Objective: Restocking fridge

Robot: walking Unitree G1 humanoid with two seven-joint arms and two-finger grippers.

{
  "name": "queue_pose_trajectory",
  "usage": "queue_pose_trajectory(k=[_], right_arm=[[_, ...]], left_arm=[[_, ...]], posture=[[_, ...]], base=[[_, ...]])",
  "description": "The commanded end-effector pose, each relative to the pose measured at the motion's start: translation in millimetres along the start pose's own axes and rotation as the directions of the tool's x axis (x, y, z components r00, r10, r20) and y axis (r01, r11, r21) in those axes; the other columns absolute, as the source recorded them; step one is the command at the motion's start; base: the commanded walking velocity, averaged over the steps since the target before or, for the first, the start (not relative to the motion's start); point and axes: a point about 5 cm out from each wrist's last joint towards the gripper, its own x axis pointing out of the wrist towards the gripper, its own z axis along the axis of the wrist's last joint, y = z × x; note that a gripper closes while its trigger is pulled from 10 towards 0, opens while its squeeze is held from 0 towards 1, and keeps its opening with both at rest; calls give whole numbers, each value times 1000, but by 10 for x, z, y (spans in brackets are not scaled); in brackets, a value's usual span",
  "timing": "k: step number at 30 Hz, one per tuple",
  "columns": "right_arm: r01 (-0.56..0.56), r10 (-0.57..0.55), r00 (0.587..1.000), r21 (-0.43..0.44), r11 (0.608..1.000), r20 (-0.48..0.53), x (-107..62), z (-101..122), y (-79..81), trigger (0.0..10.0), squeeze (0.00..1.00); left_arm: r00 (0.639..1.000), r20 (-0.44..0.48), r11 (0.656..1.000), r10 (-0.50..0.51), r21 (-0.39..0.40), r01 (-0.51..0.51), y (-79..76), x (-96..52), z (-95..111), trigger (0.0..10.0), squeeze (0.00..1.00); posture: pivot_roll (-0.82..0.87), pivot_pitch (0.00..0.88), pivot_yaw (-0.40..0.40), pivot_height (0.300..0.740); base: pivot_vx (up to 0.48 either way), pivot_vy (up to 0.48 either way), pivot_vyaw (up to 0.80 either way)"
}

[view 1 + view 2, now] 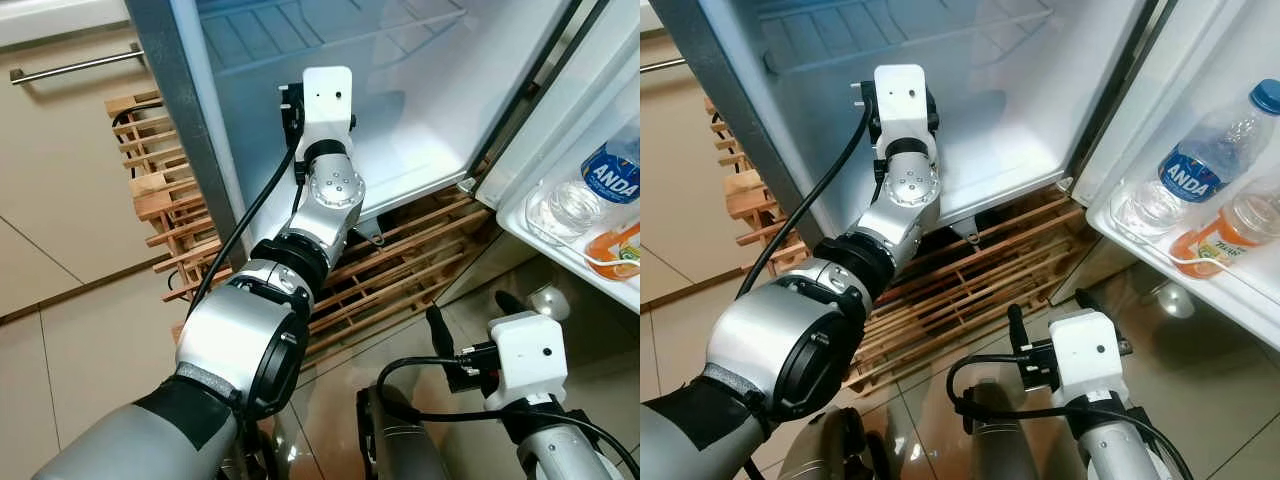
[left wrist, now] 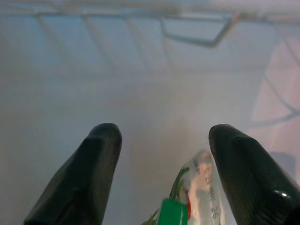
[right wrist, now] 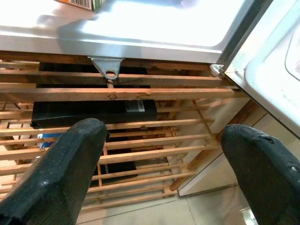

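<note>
Nearest the camera, at about 7 o'clock in the head views, is the silver shoulder and elbow of the left arm (image 1: 245, 340), which runs up toward 12 o'clock into the open fridge (image 1: 400, 110). The left gripper (image 2: 164, 178) is inside the compartment; the left wrist view shows its two black fingers (image 2: 79, 183) spread wide, with a green, white and red packet (image 2: 197, 197) lying between them and closer to one finger. Whether the packet touches that finger cannot be told, and it appears to rest on the fridge floor, not clamped. A wire shelf (image 2: 197, 33) crosses the compartment beyond it. Below the fridge, at the centre, stands a slatted wooden rack (image 1: 390, 270) that bears the cabinet. At about 5 o'clock the right gripper (image 3: 164, 159) hangs low before that rack, its fingers wide apart and holding nothing. At 3 o'clock the open fridge door (image 1: 1200, 290) carries a clear water bottle (image 1: 1200, 150) with a blue label and an orange drink bottle (image 1: 1230, 235) side by side on its door shelf (image 1: 1140, 250). Judged from this arrangement, restocking is partly done: two bottles are shelved and the packet is at or just past release inside; what remains is probably withdrawing the left arm, fetching any further items, and closing the door.
</note>
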Motion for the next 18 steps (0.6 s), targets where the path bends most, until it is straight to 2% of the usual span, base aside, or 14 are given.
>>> queue_pose_trajectory(k=[1, 5, 9, 10, 11, 12, 14, 15, 17, 18], right_arm=[[-10, 10, 1000, 6, 1000, -15, 26, -43, 10, 10000, 0], [-9, 9, 1000, 10, 1000, 10, 108, -17, 9, 10000, 0], [0, 0, 1000, 21, 1000, 18, 159, -21, -3, 10000, 0], [12, -13, 1000, 41, 999, 25, 248, -33, -17, 10000, 0], [12, -13, 1000, 41, 999, 25, 248, -33, -17, 10000, 0], [34, -36, 999, 65, 997, 35, 344, -29, -47, 10000, 0], [45, -48, 998, 76, 996, 39, 381, -23, -64, 10000, 0], [71, -76, 996, 86, 994, 54, 472, -1, -115, 10000, 0], [96, -102, 993, 84, 992, 66, 547, 8, -168, 10000, 0], [96, -102, 993, 84, 992, 66, 547, 8, -168, 10000, 0]], left_arm=[[996, 13, 992, -87, -92, 88, -393, -227, 103, 10000, 1000], [991, 44, 985, -130, -113, 134, -436, -248, 152, 10000, 1000], [978, 26, 971, -208, -114, 210, -515, -313, 108, 10000, 1000], [936, -24, 928, -351, -147, 344, -623, -440, -15, 10000, 0], [936, -24, 928, -351, -147, 344, -623, -440, -15, 10000, 0], [905, -9, 896, -425, -148, 419, -646, -534, -66, 10000, 0], [899, 12, 890, -439, -136, 436, -638, -559, -64, 10000, 0], [886, 81, 879, -456, -114, 463, -564, -581, -19, 10000, 0], [863, 156, 863, -480, -89, 497, -479, -603, 50, 10000, 0], [863, 156, 863, -480, -89, 497, -479, -603, 50, 10000, 0]], posture=[[-477, 213, -25, 661], [-446, 201, -21, 661], [-412, 190, -17, 661], [-377, 171, -15, 661], [-377, 171, -15, 661], [-352, 152, -15, 661], [-352, 152, -15, 661], [-325, 129, -11, 661], [-307, 104, -4, 661], [-307, 104, -4, 661]], base=[[0, 0, 0], [0, 0, 0], [0, 0, 0], [0, 0, 0], [0, 0, 0], [0, 0, 0], [0, 0, 0], [0, 0, 0], [0, 0, 0], [0, 0, 0]])
